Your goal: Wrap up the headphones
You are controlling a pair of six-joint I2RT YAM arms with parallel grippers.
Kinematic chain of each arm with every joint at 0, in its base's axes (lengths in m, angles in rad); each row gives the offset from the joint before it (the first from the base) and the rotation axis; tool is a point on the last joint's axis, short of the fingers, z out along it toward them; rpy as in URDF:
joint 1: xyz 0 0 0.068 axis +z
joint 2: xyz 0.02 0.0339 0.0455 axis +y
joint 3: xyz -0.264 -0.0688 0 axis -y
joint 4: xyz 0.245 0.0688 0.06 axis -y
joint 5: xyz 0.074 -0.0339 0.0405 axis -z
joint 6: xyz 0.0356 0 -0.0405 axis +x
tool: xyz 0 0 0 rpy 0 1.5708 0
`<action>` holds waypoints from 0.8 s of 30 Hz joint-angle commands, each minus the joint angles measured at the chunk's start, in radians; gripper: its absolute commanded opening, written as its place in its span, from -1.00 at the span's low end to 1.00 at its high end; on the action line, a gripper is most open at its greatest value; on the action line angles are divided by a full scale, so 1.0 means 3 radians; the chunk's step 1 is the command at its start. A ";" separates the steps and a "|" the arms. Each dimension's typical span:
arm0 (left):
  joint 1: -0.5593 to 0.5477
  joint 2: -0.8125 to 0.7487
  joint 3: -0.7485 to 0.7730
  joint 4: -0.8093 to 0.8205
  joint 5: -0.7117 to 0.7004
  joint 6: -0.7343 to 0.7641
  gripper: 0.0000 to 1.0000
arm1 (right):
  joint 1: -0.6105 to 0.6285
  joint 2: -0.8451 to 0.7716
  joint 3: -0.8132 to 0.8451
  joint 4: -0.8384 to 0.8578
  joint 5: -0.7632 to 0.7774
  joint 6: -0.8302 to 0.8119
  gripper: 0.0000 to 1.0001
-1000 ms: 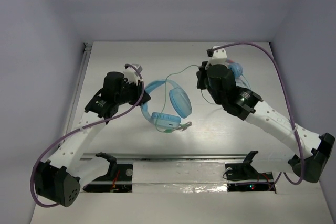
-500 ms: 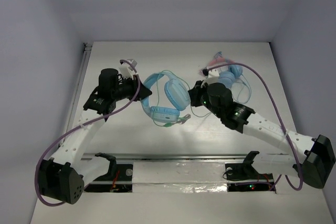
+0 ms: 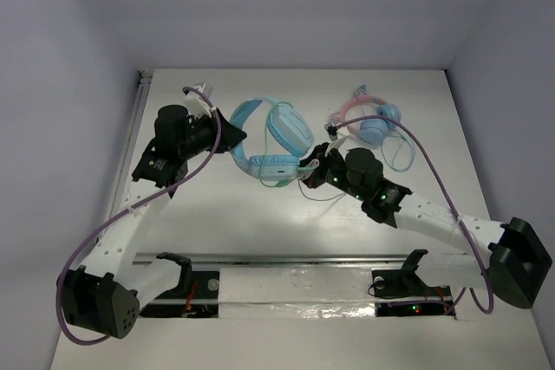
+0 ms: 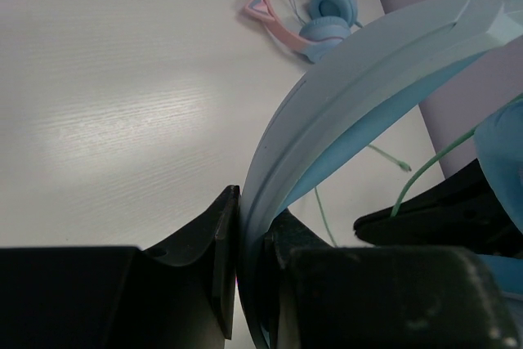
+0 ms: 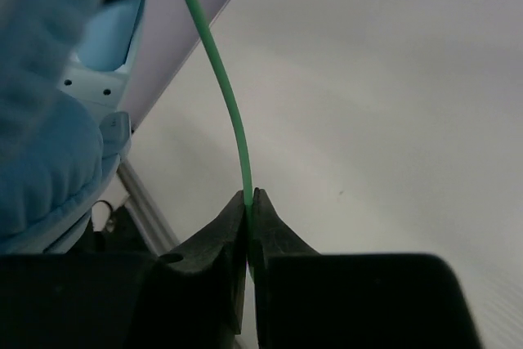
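The light-blue headphones (image 3: 276, 145) are held up over the middle of the table, cups to the right of the headband. My left gripper (image 3: 236, 134) is shut on the headband (image 4: 351, 96), which fills the left wrist view. My right gripper (image 3: 308, 165) is shut on the thin green cable (image 5: 222, 87) just right of the lower cup (image 3: 270, 166). In the right wrist view the cable rises from the closed jaws toward a padded cup (image 5: 45, 112) at the left. Loose cable (image 3: 323, 192) trails on the table below the right gripper.
A smaller pair with a pink headband and round blue cups (image 3: 373, 123) lies at the back right, also in the left wrist view (image 4: 306, 10). A metal rail (image 3: 295, 259) runs along the near edge. Grey walls close in the sides and back.
The left gripper has carried the headphones toward the back and turned them. The right gripper has swung left and down from beside the pink pair to the lower cup, holding the cable.
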 commanded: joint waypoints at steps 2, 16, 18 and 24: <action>0.0019 -0.0156 0.0298 0.0473 -0.0008 -0.0346 -1.00 | 0.0000 0.0146 -0.0046 0.0668 -0.0501 0.0120 -0.61; 0.0019 -0.0253 0.0319 0.0728 -0.0365 -0.0769 -1.00 | 0.0000 0.0611 -0.0419 0.1598 -0.0921 0.0657 -0.29; 0.0050 -0.0294 0.0263 0.0850 -0.0467 -0.0867 -1.00 | 0.0000 0.0632 -0.0511 0.1645 -0.0895 0.0723 -0.25; 0.0050 -0.0376 0.0058 0.1189 -0.0830 -0.1241 -1.00 | 0.0158 0.0739 -0.0598 0.1640 -0.0767 0.0784 -0.23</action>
